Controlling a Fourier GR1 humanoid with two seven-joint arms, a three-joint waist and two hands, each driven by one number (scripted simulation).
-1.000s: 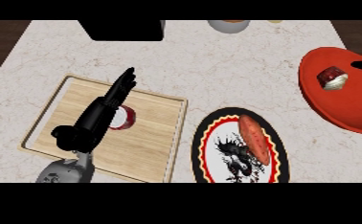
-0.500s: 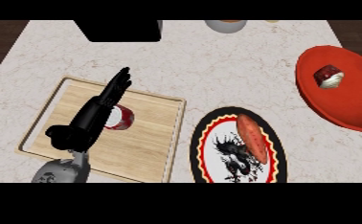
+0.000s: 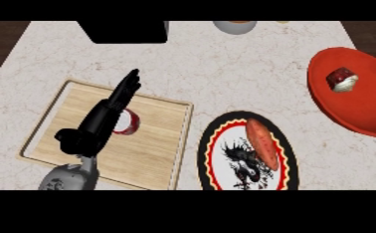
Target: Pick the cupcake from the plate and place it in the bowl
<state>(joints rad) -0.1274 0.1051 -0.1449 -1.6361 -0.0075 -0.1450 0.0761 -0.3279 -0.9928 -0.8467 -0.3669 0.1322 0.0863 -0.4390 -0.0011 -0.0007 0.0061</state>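
Not much had moved in that last second. The left hand [image 3: 99,122] hung over the wooden board [image 3: 158,142] just as before, fingers straight and stretched toward the far side, holding nothing, with only a slight sway of the fingertips. The right hand was nowhere in the view, so its state could not be told.

The cupcake [image 3: 342,78], red with a white top, sat where it had been all along: inside the red dish [image 3: 330,102] at the right edge, well apart from the hand. Whether that dish was the plate or the bowl was not clear from this angle. If it was the plate, the pick had not yet begun. If it was the bowl, the job looked done.

Under the left hand's fingers lay a small round red-and-white thing [image 3: 129,123], half hidden on the board, and what it was could not be told.

Between board and dish stood the black-rimmed patterned plate [image 3: 213,142] carrying an orange sweet potato [image 3: 262,145]. Any reach from the left side to the cupcake could have passed beyond it. At the far edge of the pale speckled surface [image 3: 220,67] were a dark box [image 3: 125,30] and a pale round vessel [image 3: 235,26], both clear of the route.
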